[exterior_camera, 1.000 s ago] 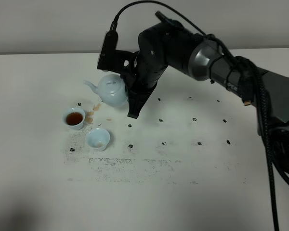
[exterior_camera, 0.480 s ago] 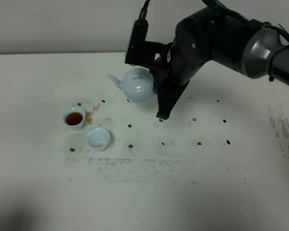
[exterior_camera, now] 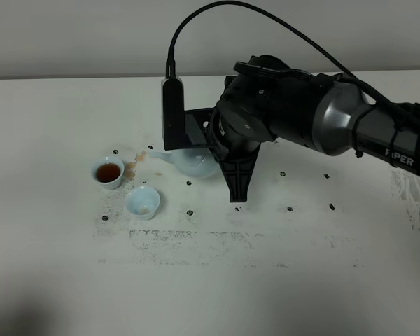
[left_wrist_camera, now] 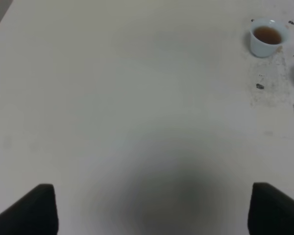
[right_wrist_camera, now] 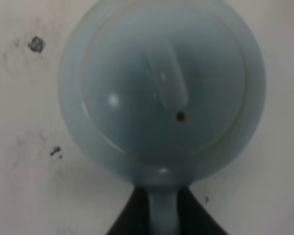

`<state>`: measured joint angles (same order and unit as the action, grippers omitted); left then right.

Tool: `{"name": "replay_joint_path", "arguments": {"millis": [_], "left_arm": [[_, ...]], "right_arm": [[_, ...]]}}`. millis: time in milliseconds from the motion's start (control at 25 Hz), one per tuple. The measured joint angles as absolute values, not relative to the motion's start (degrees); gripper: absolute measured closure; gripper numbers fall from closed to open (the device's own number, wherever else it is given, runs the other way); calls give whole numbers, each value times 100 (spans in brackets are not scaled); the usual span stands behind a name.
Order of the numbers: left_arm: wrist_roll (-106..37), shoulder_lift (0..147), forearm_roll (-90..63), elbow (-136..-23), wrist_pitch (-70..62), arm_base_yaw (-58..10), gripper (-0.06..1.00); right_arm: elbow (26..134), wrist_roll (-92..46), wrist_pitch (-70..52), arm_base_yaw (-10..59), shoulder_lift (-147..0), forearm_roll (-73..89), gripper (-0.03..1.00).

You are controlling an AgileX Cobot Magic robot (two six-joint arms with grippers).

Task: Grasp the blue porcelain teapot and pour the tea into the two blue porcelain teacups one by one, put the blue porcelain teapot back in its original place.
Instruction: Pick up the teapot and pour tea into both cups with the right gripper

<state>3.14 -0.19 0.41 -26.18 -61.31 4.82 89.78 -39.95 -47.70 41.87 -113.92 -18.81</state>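
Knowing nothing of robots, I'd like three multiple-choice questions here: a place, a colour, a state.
1. In the high view, the blue porcelain teapot is: A. right of both the tea-filled teacup and the other teacup; B. between them; C. left of both.
2. The tea-filled teacup's liquid is: A. green; B. brown; C. clear.
3. The right tool is: A. wide open; B. gripping a teacup; C. shut on the teapot's handle.
Answers: 1 A, the pot sits right of both cups. 2 B, its surface shows brown. 3 C, the wrist view shows it clamping the handle.

white table, tea-filled teacup, second teacup, tea stain
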Motion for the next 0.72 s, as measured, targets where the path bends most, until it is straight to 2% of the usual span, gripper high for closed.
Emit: {"name": "replay_joint_path", "arguments": {"millis": [440, 720], "left_arm": [[314, -19, 41, -2618, -6131, 482, 19], [314, -19, 41, -2618, -6131, 482, 19]], "right_arm": [[8973, -3913, -5034, 4681, -11394, -2189, 93], [8969, -3820, -4948, 4722, -11556, -2668, 93]]}}
